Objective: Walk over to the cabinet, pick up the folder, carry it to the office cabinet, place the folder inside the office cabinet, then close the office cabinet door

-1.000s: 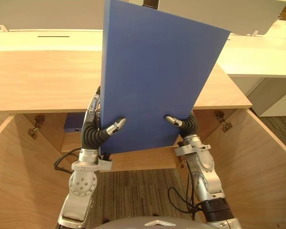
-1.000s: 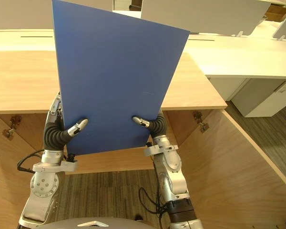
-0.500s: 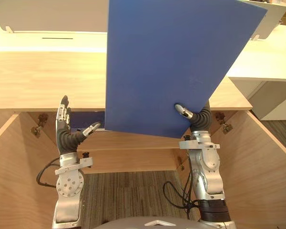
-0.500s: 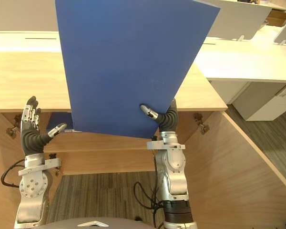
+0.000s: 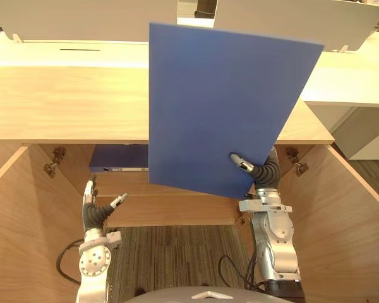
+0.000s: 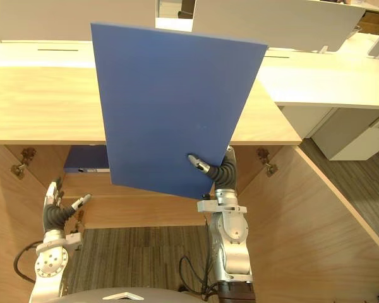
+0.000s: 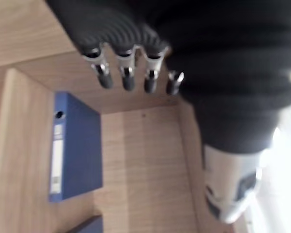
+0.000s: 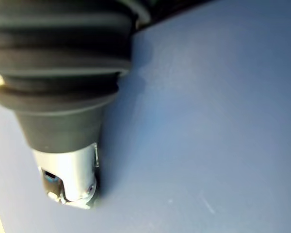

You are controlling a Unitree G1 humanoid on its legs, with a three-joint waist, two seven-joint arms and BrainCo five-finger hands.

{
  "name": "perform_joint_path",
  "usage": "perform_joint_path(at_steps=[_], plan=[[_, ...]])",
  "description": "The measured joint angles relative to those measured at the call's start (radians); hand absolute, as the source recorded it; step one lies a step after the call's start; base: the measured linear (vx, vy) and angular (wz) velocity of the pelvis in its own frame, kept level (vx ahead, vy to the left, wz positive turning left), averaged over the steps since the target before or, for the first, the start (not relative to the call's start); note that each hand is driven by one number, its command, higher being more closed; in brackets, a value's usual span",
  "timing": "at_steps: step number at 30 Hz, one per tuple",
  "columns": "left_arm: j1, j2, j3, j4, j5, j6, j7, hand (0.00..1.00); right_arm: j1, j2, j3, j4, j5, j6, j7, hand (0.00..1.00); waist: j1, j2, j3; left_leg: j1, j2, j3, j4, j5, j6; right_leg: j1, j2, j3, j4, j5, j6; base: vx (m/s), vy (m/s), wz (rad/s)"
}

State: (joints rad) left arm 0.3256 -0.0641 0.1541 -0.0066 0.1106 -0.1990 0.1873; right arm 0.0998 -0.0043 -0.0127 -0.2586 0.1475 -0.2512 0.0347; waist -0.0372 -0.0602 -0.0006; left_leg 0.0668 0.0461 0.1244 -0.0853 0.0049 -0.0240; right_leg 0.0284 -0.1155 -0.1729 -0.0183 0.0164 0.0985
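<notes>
Step in hand: placing the folder in the cabinet; insertion not yet done.

- Folder (image 5: 227, 107): blue, in the air in front of the cabinet (image 5: 177, 205), tilted, its top corner leaning toward 1 o'clock. It covers the middle of the opening and part of the counter (image 5: 63, 101) above it. No edge touches the shelf (image 6: 139, 211).
- Right hand (image 5: 242, 165): at 4 o'clock from view centre, grasping the folder at its lower corner. Thumb lies on the near face; fingers are behind the board, unseen.
- Left hand (image 5: 96, 211): low at 8 o'clock, released, fingers straight and relaxed, clear of the folder and holding nothing.
- Doors (image 5: 347, 233): both swung wide open.
- A binder (image 7: 75, 145) lies flat on the shelf, at 9 o'clock from the folder's lower edge.

Judgement: a one-handed corner hold on a broad board could let it swing or slip. Next move calls for lowering it, laying it flatter, and sliding it in beside or onto the binder, then letting go before shutting the doors.
</notes>
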Motion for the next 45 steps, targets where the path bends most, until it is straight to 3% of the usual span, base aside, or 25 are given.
perform_joint_path(at_steps=[9,14,16,18,20,24,31,35,45], plan=[[0.015,-0.006,0.080,0.240,-0.109,0.057,-0.011,0.00,0.058,-0.013,0.054,0.081,-0.086,0.034,-0.002,1.00,0.002,-0.003,0.001,-0.030,0.000,-0.001,0.000,0.005,0.000,-0.031,0.000,0.000,0.002,0.001,-0.001,0.00,0.000,0.00],[-0.025,0.009,0.104,0.348,-0.107,0.061,0.005,0.00,0.034,-0.044,0.112,0.092,-0.131,0.040,-0.027,1.00,0.007,0.002,0.076,-0.073,0.001,-0.003,0.008,0.016,-0.001,-0.091,-0.010,-0.001,0.062,0.000,-0.004,-0.07,0.002,0.02],[-0.081,0.032,0.100,0.385,-0.104,0.061,0.006,0.00,-0.021,-0.051,0.133,0.102,-0.164,0.038,-0.045,1.00,0.004,-0.001,0.142,-0.166,0.003,-0.003,0.114,-0.007,0.004,-0.174,-0.023,-0.002,0.138,-0.006,-0.013,-0.13,0.020,0.11],[-0.146,0.056,0.095,0.414,-0.094,0.061,0.007,0.00,-0.107,-0.079,0.173,0.124,-0.206,0.040,-0.073,1.00,0.012,0.014,0.237,-0.324,0.020,-0.005,0.342,-0.085,0.012,-0.283,-0.033,0.000,0.259,-0.031,-0.026,-0.26,0.017,0.01],[-0.167,0.065,0.077,0.414,-0.082,0.061,0.010,0.00,-0.137,-0.107,0.230,0.115,-0.251,0.039,-0.097,1.00,0.026,0.036,0.281,-0.464,0.043,-0.008,0.528,-0.164,0.016,-0.399,-0.041,0.001,0.399,-0.097,-0.021,-0.28,0.053,-0.07],[-0.171,0.064,0.055,0.419,-0.055,0.061,0.008,0.00,-0.143,-0.135,0.308,0.080,-0.328,0.040,-0.110,1.00,0.038,0.058,0.299,-0.611,0.083,0.012,0.701,-0.244,0.009,-0.546,-0.055,0.010,0.566,-0.180,-0.021,-0.17,0.051,-0.02],[-0.210,0.063,0.038,0.424,-0.030,0.061,0.009,0.00,-0.231,-0.180,0.362,-0.015,-0.382,0.031,-0.124,1.00,0.061,0.071,0.338,-0.864,0.156,0.037,0.962,-0.321,0.008,-0.817,-0.057,0.051,0.819,-0.244,-0.029,-0.09,0.007,-0.14],[-0.260,0.068,0.019,0.410,-0.031,0.060,0.011,0.00,-0.269,-0.200,0.354,-0.015,-0.362,0.032,-0.131,1.00,0.068,0.080,0.371,-0.974,0.160,0.013,1.072,-0.353,0.012,-0.922,-0.072,0.053,0.946,-0.292,-0.031,-0.05,-0.015,0.08],[-0.309,0.077,0.000,0.309,-0.071,0.044,0.008,0.00,-0.365,-0.196,0.207,-0.004,-0.026,0.033,-0.133,1.00,0.095,0.083,0.453,-1.175,0.176,-0.025,1.222,-0.387,0.000,-1.131,-0.078,0.062,1.131,-0.357,-0.052,-0.05,-0.076,0.02]])
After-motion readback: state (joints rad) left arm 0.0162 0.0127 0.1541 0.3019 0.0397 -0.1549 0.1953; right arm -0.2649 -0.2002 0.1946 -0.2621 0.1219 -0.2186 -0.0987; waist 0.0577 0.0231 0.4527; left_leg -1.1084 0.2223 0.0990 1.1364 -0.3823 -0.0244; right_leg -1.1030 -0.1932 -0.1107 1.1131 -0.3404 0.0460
